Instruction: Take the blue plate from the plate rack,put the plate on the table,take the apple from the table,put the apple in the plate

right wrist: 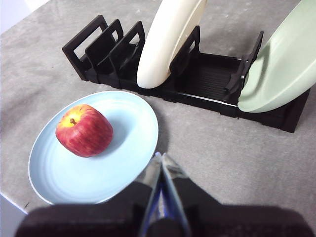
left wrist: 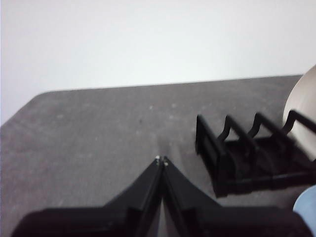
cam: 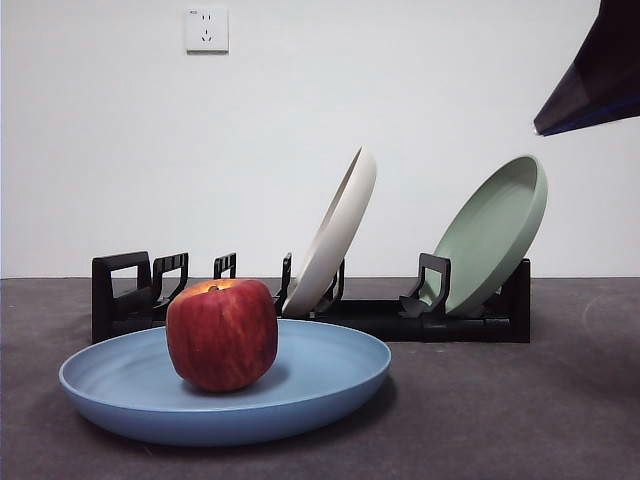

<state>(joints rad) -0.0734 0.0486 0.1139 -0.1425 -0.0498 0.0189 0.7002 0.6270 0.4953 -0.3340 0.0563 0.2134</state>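
Front view shows the apple [cam: 221, 333] sitting inside the blue plate [cam: 225, 385], which lies flat on the table [cam: 500, 420] toward its near edge, just in front of the plate rack [cam: 310, 305]. The rack holds a cream-white plate [cam: 335, 235] and a sage-green plate [cam: 492, 235], each leaning in its slot; the slots at the handle end stand bare.

From the right wrist, the right end effector [right wrist: 162, 157] has its jaws pressed together on nothing, raised above the table just beside the blue plate's rim and clear of the apple. From the left wrist, the left end effector [left wrist: 161, 160] is likewise closed and empty, over bare table off the handle end of the rack.

Judging by how things lie, every step looks done: plate out and down, apple in it. What remains is probably only for both arms to draw off without brushing the plate or the leaning plates.
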